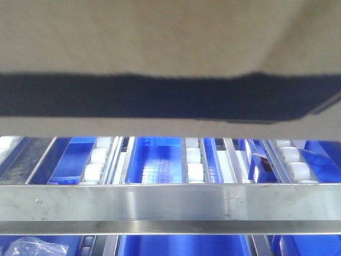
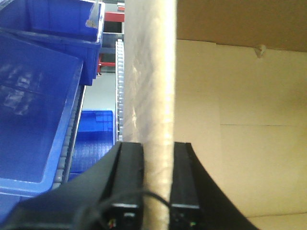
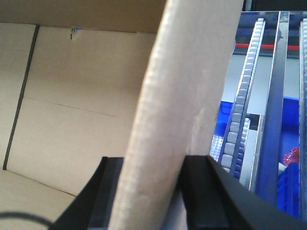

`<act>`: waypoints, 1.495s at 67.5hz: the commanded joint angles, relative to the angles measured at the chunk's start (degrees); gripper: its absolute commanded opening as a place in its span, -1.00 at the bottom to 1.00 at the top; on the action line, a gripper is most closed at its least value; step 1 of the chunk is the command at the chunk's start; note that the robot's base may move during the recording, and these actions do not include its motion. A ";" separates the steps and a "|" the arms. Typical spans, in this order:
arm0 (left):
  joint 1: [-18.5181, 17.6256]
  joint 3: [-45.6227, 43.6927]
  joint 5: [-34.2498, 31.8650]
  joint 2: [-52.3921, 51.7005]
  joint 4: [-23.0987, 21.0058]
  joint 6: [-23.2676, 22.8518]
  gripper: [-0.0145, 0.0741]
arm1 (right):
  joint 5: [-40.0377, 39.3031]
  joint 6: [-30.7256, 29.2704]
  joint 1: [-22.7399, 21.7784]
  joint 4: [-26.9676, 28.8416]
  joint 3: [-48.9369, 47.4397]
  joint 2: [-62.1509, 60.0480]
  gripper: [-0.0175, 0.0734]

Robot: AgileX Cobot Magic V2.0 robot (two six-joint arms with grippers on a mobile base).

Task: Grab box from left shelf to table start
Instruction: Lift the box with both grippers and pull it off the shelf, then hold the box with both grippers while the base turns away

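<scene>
The box [image 1: 160, 37] is a brown cardboard carton with a black printed band. It fills the top of the front view, held just above the left shelf [image 1: 170, 205], whose steel front rail and white rollers show below it. My left gripper [image 2: 158, 187] is shut on the box's left wall [image 2: 148, 81], one finger outside and one inside. My right gripper [image 3: 153, 191] is shut on the box's right wall [image 3: 187, 96] the same way. Both wrist views look into the open box. The table is out of view.
Blue plastic bins [image 1: 154, 160] sit under the roller tracks and on a lower level. More blue bins [image 2: 33, 110] stand left of the box in the left wrist view. Roller tracks and steel uprights [image 3: 276, 110] run right of the box.
</scene>
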 commanded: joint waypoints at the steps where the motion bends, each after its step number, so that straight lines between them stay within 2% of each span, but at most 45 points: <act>1: -0.35 -1.47 -11.79 0.83 2.23 -0.15 -0.90 | -8.18 -1.65 -0.18 -3.51 -1.60 0.93 -0.48; 101: -0.35 -1.26 -11.67 0.83 2.23 -0.15 -0.90 | -8.08 -1.65 -0.18 -3.51 -1.60 0.93 -0.48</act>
